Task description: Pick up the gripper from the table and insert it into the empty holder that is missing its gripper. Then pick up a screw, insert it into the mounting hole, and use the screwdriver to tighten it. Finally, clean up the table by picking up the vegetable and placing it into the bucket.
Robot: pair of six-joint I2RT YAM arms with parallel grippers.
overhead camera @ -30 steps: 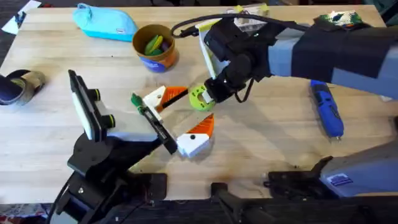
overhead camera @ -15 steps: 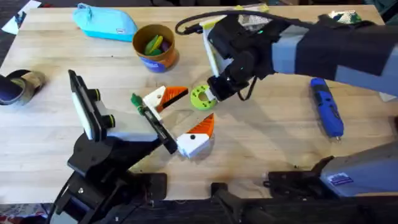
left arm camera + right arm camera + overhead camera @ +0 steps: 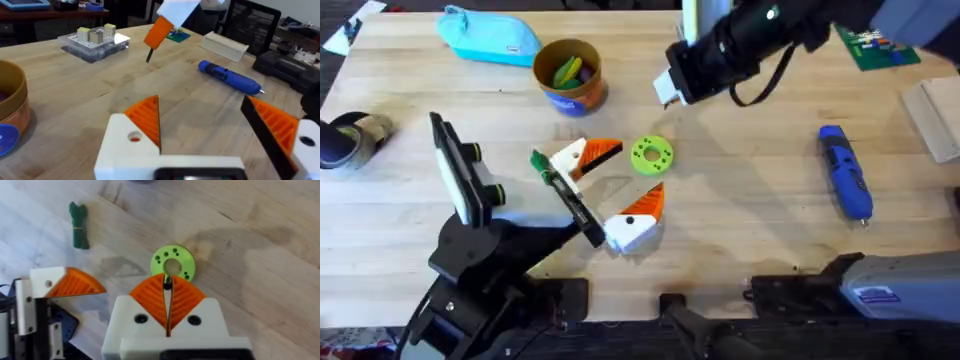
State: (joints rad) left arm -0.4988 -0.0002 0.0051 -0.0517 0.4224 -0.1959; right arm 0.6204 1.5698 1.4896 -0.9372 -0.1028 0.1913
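1. Orange-padded right gripper (image 3: 167, 280) is pinched on a small dark screw (image 3: 149, 56), raised above the green ring (image 3: 651, 155)
2. Your left gripper (image 3: 210, 135) is spread wide, well above the table (image 3: 750, 230), holding nothing
3. Screwdriver (image 3: 845, 185) lies on the wood, well right of the ring

Left pincer (image 3: 200, 132) jaws apart, orange pads facing. Blue screwdriver (image 3: 229, 83) lies on the wooden surface (image 3: 75, 95). Right pincer (image 3: 159, 32) hangs above, something thin and dark at its tip. Bucket (image 3: 11, 107) rim at the edge.
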